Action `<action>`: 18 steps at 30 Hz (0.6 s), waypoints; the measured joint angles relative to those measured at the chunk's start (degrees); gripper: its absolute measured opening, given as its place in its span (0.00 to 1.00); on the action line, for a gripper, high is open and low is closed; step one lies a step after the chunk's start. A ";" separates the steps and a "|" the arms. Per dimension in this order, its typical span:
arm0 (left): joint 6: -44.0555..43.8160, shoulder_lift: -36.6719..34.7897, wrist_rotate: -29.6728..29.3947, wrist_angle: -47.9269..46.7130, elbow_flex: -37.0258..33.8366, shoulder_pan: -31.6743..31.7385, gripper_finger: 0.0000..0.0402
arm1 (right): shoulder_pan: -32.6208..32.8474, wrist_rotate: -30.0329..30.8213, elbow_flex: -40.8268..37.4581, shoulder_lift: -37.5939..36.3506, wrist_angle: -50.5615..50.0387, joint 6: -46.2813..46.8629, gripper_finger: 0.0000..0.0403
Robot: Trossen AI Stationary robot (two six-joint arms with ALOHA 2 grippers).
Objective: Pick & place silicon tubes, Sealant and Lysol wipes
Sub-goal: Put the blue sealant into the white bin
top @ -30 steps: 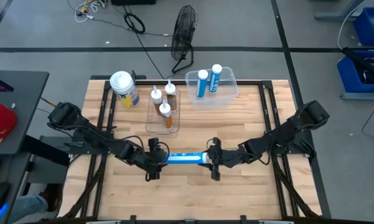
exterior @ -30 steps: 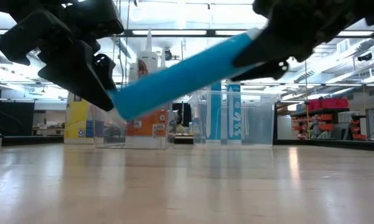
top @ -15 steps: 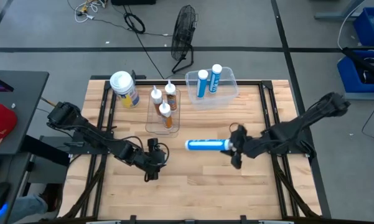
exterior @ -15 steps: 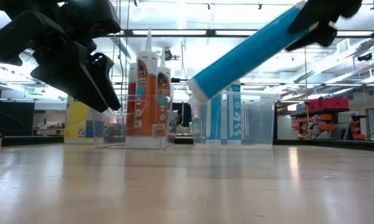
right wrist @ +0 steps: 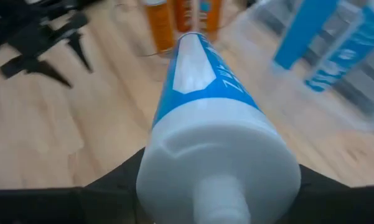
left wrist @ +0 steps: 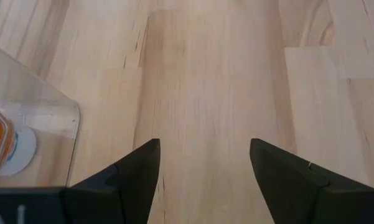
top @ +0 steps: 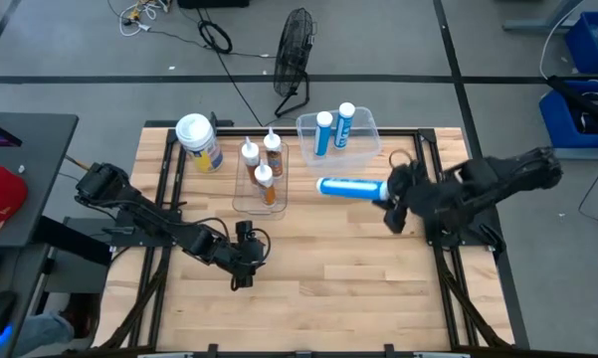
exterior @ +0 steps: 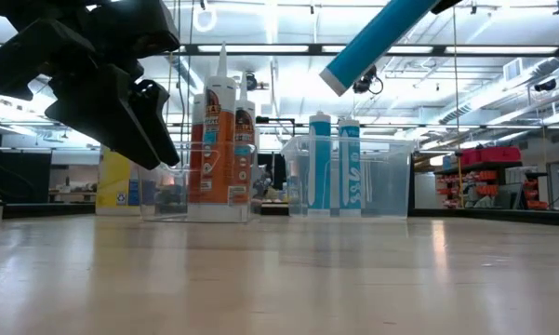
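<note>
Two blue tubes (top: 334, 129) already stood in the clear bin (top: 368, 147); my right hand (top: 391, 200) gripped a third blue tube (top: 350, 187) beside it. Left hand (top: 245, 257) hung open above the counter (top: 318, 288). Lysol wipes (top: 199, 141) untouched.

My table (top: 308, 288) is a pale wooden butcher-block top with dark rails running along its left and right sides. Directly on it, toward the far left corner, stands the Lysol wipes (top: 199, 142) canister, upright, white lid up. Just right of it sits a narrow clear tray (top: 243, 202) holding three orange nozzle-tipped tubes (top: 264, 164). Right of that, at the far edge, rests a larger clear bin (top: 364, 149) with two slim blue tubes (top: 333, 128) standing in it (both upright). The near half of the wood is bare boards, seen from my left wrist as light planks (left wrist: 211, 93).
</note>
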 joint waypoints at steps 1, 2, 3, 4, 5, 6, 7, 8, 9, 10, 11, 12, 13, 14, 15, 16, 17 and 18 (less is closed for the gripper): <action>0.00 0.00 0.02 0.02 0.00 0.00 0.63 | -1.31 -0.38 1.56 0.44 -1.58 -0.04 0.51; -0.01 0.00 0.00 0.02 0.00 0.00 0.63 | -2.64 -0.63 3.17 0.99 -3.08 -0.29 0.51; -0.02 0.00 0.00 0.02 0.00 0.00 0.63 | -4.02 -0.86 4.60 1.57 -4.26 -0.77 0.51; -0.04 0.00 0.00 0.00 0.00 0.00 0.63 | -5.49 -1.36 6.04 2.23 -5.41 -1.47 0.51; -0.04 0.00 0.00 0.02 0.00 0.00 0.63 | -7.01 -2.09 7.31 2.87 -6.46 -2.15 0.51; -0.04 0.00 0.00 0.02 0.00 0.00 0.63 | -8.44 -2.84 8.48 3.59 -7.36 -3.01 0.51; -0.04 0.01 0.02 0.02 0.00 0.00 0.63 | -9.88 -3.57 9.65 4.34 -8.12 -3.88 0.51; -0.04 0.02 0.01 0.02 0.00 0.00 0.63 | -11.23 -4.33 10.80 5.14 -8.74 -4.71 0.51; -0.04 0.01 0.02 0.02 0.00 0.00 0.63 | -12.62 -4.94 11.86 5.91 -9.09 -5.82 0.51; -0.04 0.02 0.00 0.02 0.00 0.00 0.63 | -13.98 -5.42 12.94 6.77 -9.44 -6.64 0.51; -0.04 0.02 0.01 0.02 0.00 0.00 0.63 | -15.47 -6.15 13.95 7.66 -9.82 -7.61 0.51; -0.04 0.02 0.02 0.02 0.00 0.00 0.63 | -17.03 -7.19 14.98 8.59 -10.28 -8.71 0.51; -0.04 0.02 0.02 0.04 0.00 0.00 0.63 | -18.54 -8.31 16.12 9.63 -10.77 -9.86 0.51; -0.04 0.02 0.02 0.04 0.00 0.00 0.63 | -19.94 -9.05 17.26 10.64 -11.24 -10.86 0.51; -0.05 0.02 0.02 0.03 0.00 0.00 0.63 | -21.37 -9.40 18.47 11.67 -11.72 -11.83 0.51; -0.07 0.02 0.02 0.04 -0.01 0.00 0.63 | -22.81 -9.68 19.82 12.77 -12.28 -12.55 0.51; -0.07 0.02 0.02 0.04 0.00 0.00 0.63 | -24.13 -9.96 21.26 13.86 -13.12 -13.44 0.51; -0.07 0.02 0.02 0.04 -0.01 0.00 0.63 | -25.52 -10.22 22.74 14.97 -14.10 -13.96 0.51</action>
